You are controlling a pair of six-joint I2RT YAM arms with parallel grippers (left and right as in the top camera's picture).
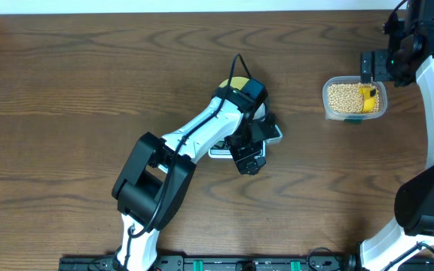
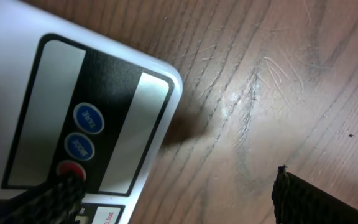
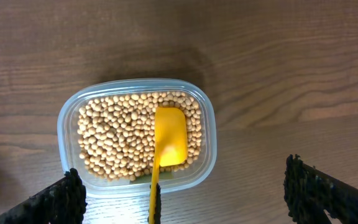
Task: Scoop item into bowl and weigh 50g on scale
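Both gape wide: left pincer low over the scale, right pincer above the tub.

Overhead top-down; 2 wrist views close over table.

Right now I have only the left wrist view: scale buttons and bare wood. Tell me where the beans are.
Observer: The beans fill a clear tub over by the right arm, well apart from the scale.
Operator: Give me the scoop's position.
Observer: The yellow scoop lies in the tub on top of the beans, with its handle pointing toward the right pincer, which hangs open above it.
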